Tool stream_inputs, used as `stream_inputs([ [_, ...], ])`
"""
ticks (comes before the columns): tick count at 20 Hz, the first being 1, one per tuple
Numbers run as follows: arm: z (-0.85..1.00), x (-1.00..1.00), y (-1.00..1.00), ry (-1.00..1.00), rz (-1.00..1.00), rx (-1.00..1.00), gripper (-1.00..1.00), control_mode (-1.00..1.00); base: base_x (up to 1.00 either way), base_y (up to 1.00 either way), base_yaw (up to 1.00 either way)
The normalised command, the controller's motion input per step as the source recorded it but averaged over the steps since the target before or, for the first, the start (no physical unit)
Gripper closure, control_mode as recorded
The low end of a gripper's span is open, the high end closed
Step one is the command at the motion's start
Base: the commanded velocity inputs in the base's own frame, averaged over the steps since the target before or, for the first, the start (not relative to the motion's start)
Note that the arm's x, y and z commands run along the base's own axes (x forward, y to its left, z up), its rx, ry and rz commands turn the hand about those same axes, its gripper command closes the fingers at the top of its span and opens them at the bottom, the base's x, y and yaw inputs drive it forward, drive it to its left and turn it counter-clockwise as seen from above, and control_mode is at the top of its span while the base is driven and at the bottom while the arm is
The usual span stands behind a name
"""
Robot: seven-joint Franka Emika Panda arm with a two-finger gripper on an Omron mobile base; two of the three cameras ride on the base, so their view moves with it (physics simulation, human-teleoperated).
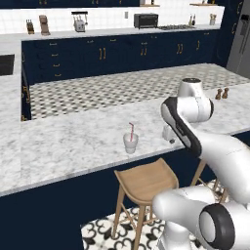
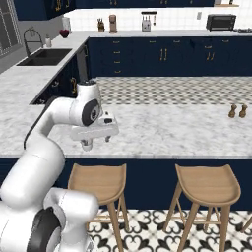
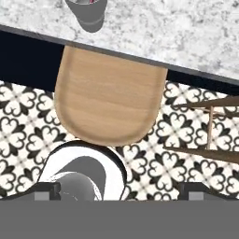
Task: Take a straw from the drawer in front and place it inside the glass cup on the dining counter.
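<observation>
The gripper, jaws spread wide and holding nothing, hangs at centre-left of the right base view above a wooden stool. The straw stands in the glass cup on the dining counter, mid-frame

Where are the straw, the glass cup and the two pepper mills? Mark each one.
straw [image 1: 131,129]: left base view, middle of its shaft above the cup rim.
glass cup [image 1: 130,144]: left base view, its side wall.
pepper mills [image 2: 237,111]: right base view, between the pair, on the right one's near edge.
</observation>
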Motion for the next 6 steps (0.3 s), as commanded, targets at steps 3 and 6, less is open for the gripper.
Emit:
stream_inputs([
  [3,-0.17,0.0,-0.52,-0.25,0.0,0.02,-1.0,-1.0,0.0,0.0,0.0],
  [6,-0.2,0.02,-0.59,-0.2,0.0,0.0,-1.0,-1.0,0.0,0.0,0.0],
])
